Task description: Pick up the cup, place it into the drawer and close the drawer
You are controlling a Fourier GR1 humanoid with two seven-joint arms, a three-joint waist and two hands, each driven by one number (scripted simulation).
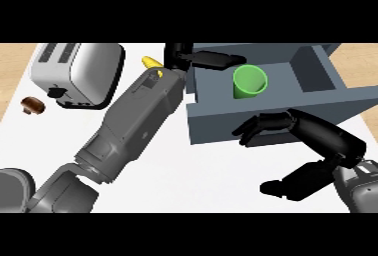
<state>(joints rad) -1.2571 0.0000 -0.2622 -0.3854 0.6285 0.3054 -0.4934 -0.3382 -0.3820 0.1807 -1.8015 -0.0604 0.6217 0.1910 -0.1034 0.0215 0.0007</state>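
A green cup (249, 81) stands inside the open grey drawer (295, 117), in its left half. My left hand (210, 58) is over the drawer's far left corner, its fingers stretched straight to the right and ending just beside the cup's rim, not curled round it. My right hand (310, 132) is at the drawer's front wall, its slightly bent fingers (260, 126) resting against the wall's near face and its thumb (284, 186) spread wide toward me. Neither hand holds anything.
A white toaster (77, 72) stands at the counter's far left. A small brown object (33, 104) lies beside it near the left edge. A yellow object (151, 62) is partly hidden behind my left forearm (136, 120), which crosses the white counter (207, 175) diagonally.
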